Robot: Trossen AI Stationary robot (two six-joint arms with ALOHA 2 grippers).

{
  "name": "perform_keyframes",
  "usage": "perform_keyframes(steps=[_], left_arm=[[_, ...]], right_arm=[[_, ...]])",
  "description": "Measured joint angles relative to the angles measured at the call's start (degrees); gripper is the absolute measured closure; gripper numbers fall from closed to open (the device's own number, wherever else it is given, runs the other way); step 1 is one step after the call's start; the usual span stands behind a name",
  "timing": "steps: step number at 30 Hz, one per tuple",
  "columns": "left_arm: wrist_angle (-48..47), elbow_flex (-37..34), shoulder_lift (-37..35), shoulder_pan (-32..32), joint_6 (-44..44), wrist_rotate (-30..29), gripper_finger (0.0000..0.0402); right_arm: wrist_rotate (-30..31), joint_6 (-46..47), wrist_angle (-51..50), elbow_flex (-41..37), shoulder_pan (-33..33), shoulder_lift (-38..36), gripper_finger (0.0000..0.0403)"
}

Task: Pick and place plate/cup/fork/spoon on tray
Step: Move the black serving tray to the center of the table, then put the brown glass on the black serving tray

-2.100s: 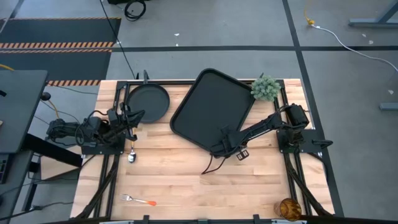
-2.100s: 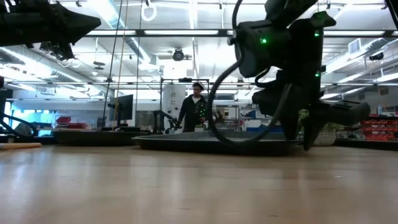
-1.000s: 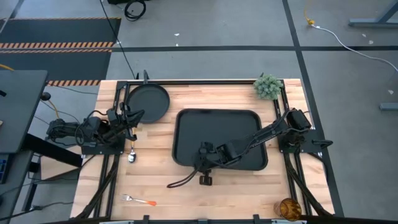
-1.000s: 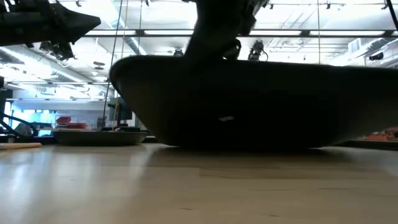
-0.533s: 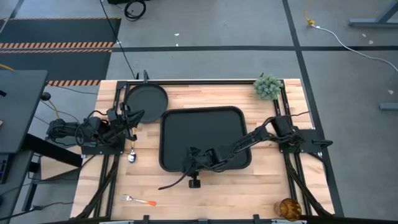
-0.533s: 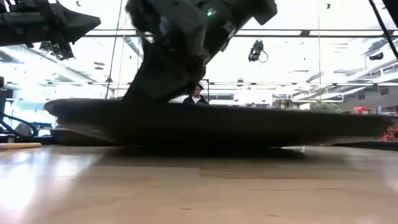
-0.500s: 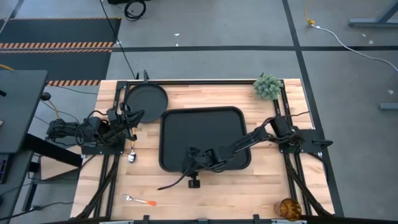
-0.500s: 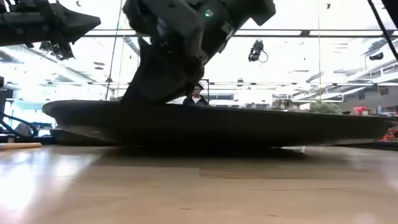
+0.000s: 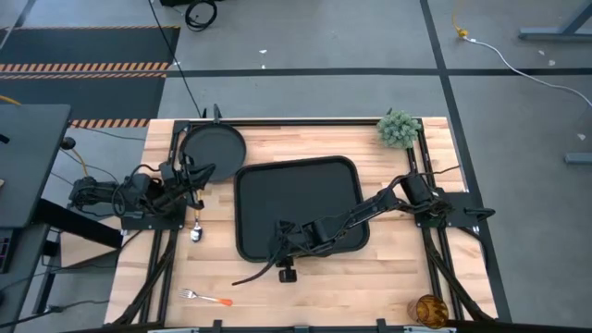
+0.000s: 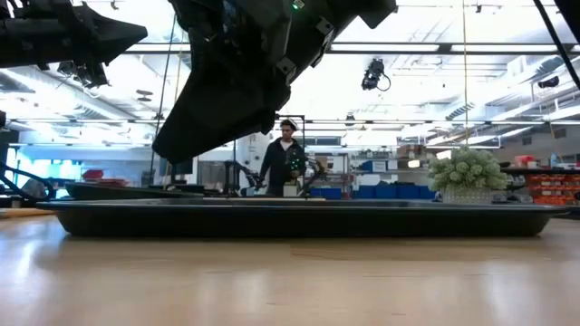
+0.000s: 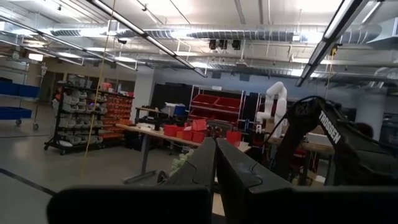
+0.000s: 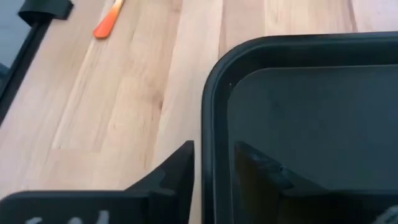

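Wooden table (image 9: pixel 370 287) carries the tray (image 9: pixel 296 199) flat at center, its 6 o'clock rim straddled by the right gripper (image 9: pixel 283 252) with fingers parted; release judged underway, plate (image 9: pixel 215 148) fetched next.

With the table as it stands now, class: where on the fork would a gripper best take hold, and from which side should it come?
Probably the orange handle, from straight above. The fork lies flat on the wood near the front edge, apart from the spoon and tray, tines pointing toward the left arm's side. Jaws set across the handle's narrow width should close cleanly.
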Motion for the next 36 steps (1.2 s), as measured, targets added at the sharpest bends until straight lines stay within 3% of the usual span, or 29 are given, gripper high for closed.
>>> perform_keyframes(steps=[5,10,15,20,23,30,36], left_arm=[[0.1,0.0,0.0,0.0,0.0,0.0,0.0381],[0.1,0.0,0.0,0.0,0.0,0.0,0.0381],[2.2,0.0,0.0,0.0,0.6,-0.1,0.0381],[6.3,0.0,0.0,0.0,3.2,-0.2,0.0381],[7.8,0.0,0.0,0.0,2.9,-0.2,0.0381],[8.0,0.0,0.0,0.0,-0.5,-0.2,0.0381],[8.2,0.0,0.0,0.0,-0.6,0.6,0.0381]], right_arm=[[0.0,-0.3,-1.0,0.0,0.3,-1.0,0.0245],[1.2,2.5,-7.9,0.0,0.3,-7.5,0.0223],[5.4,15.3,-20.3,0.0,1.7,-13.8,0.0218],[5.4,33.7,-32.8,0.0,4.7,-17.0,0.0222],[1.2,46.1,-38.9,0.0,7.0,-18.2,0.0224],[-17.8,73.8,-51.2,0.0,14.1,-21.1,0.0225],[-25.1,92.2,-61.2,0.0,22.9,-24.1,0.0225]])
